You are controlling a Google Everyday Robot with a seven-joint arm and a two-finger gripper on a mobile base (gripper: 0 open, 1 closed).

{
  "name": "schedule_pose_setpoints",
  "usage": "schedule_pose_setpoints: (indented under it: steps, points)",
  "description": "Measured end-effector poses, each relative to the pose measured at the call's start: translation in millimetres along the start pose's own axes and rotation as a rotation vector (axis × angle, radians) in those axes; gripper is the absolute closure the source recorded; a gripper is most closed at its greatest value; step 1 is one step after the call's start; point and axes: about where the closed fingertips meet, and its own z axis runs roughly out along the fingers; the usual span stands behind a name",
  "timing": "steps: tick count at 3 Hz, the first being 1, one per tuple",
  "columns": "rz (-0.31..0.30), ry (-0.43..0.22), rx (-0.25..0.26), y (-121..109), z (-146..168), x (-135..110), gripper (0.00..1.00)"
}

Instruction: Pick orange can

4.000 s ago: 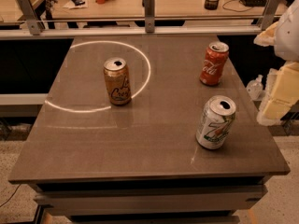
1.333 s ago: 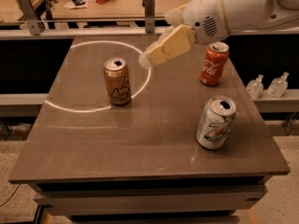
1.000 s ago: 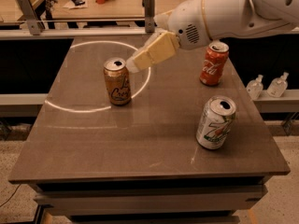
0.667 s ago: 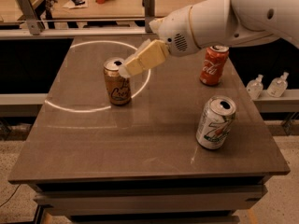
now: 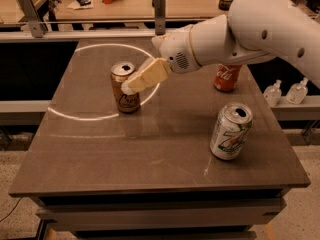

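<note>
The gripper (image 5: 131, 87) was seen against the upper right side of the orange can (image 5: 120, 100), its cream tip overlapping the can's shoulder just below the silver top; whether it was set wide or narrow could not be told, and no grasp could be confirmed. It was angled down and to the left from the white arm (image 5: 260, 29), which was judged to suit a side approach to an upright can. The orange can was stood upright in the left half of the table (image 5: 150, 149), inside a ring of white light (image 5: 90, 118). The red can (image 5: 227, 78) was partly hidden behind the arm at the far right, and the white-and-green can (image 5: 231, 131) was left well apart, near the front right; both were judged clear of the reach. Compared with a moment earlier, the gripper was found lower and closer against the can, while all three cans were found unmoved.
</note>
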Motion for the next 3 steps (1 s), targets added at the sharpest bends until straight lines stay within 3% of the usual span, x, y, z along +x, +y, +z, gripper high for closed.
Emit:
schedule_pose_setpoints:
  steps: [2,3]
  points:
    - [0.018,-0.055,-0.081,3.4,24.1,15.1,0.0]
    - [0.02,-0.05,-0.103,3.2,39.9,26.7,0.0]
